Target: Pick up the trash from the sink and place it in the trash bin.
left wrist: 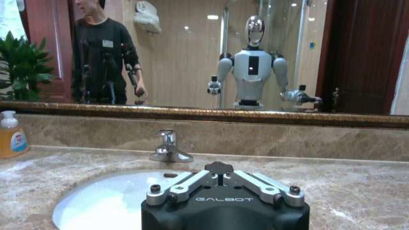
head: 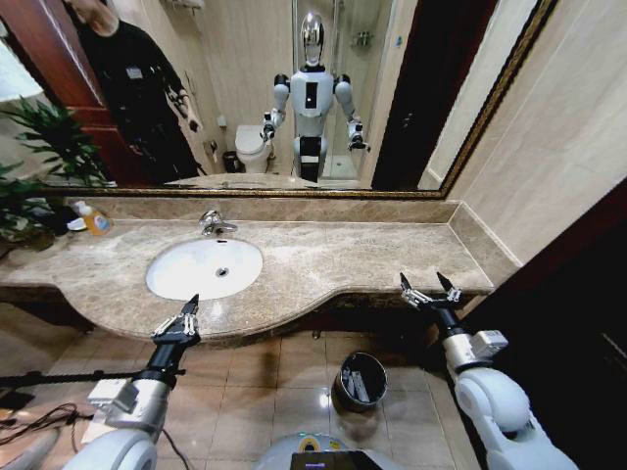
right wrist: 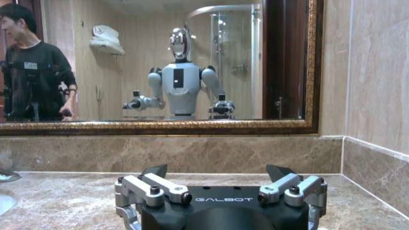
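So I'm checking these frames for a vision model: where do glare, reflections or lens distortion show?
Head view: glare spot on the floor beside the trash bin. Left wrist view: the mirror reflects the robot; ceiling light reflected. Right wrist view: the right end effector sits open in the foreground.

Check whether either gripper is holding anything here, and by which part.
Nothing is held. The left gripper is shut and empty at the white oval sink's edge; the right gripper is open above the brown marble countertop.

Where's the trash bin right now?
In the head view, the trash bin stands on the tiled floor below the countertop's front edge, right of the sink, between the two arms and nearer the right tool.
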Controlling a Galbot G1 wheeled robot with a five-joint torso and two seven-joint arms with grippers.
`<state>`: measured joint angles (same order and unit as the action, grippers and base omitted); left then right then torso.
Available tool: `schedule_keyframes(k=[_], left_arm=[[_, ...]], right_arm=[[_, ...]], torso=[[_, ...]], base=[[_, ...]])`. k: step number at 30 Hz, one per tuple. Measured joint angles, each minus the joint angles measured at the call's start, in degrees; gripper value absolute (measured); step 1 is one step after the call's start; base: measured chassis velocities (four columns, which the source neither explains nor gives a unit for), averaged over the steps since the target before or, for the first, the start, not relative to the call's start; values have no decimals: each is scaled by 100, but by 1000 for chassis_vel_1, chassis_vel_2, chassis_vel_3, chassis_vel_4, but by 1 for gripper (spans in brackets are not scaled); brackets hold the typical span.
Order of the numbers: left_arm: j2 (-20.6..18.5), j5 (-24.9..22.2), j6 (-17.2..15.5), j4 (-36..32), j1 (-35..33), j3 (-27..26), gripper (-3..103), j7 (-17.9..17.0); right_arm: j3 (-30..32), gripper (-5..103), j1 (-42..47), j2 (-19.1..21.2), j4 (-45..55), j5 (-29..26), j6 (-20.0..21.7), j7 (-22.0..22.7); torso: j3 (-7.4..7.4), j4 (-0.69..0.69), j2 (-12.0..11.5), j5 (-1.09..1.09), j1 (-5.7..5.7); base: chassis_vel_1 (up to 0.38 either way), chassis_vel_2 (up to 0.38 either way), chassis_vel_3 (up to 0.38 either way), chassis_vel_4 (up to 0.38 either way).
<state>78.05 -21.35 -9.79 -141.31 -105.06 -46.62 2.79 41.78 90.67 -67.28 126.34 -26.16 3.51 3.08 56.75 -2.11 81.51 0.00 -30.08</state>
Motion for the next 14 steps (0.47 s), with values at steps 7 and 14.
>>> schedule_keyframes(k=[7,14], left_arm=[[0,0,0,0,0,0,0,0],[0,0,0,0,0,0,0,0]], right_arm=[[-2,100,0,0,4,3,2,4],[-5,100,0,0,7,6,5,8]], torso=[[0,0,0,0,0],[0,0,0,0,0]], base=[[0,0,0,0],[0,0,0,0]])
